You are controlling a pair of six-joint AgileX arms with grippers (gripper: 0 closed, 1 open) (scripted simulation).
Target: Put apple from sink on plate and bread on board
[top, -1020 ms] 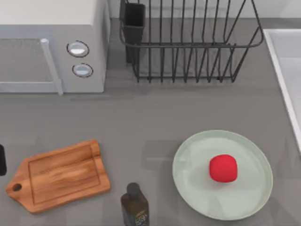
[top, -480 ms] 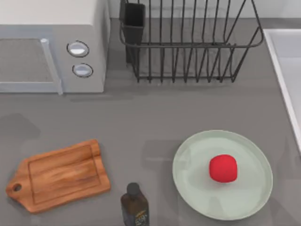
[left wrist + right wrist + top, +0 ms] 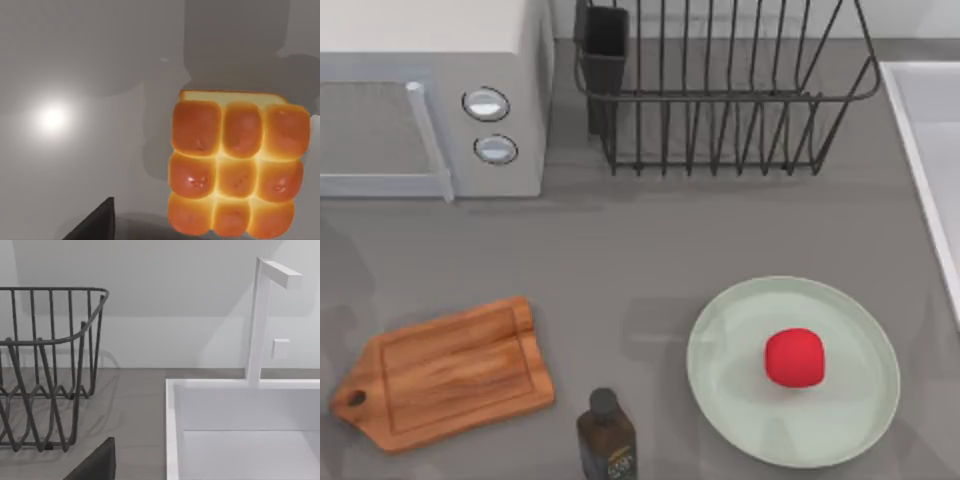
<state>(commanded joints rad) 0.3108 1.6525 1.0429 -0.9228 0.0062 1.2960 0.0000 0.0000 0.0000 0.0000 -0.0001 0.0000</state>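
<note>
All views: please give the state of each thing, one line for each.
apple: resting on the plate.
plate: flat on the table, holding the apple.
board: flat on the table, bare.
bread: on the grey surface, not held.
sink: nothing seen inside.
dish rack: upright, nothing on it.
bottle: upright, capped.

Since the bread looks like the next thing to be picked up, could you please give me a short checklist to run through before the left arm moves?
1. Apple on the plate: ok, it rests near the plate's middle.
2. Board free to receive the bread: ok, nothing lies on it.
3. Bread located: ok, the left wrist view shows it flat on the counter, top up.
4. Left arm's jaws open: cannot tell.
5. Bottle away from the board: ok, it stands beside the board's right edge, apart from it.
6. Sink emptied: cannot tell, seen only in part.
</note>
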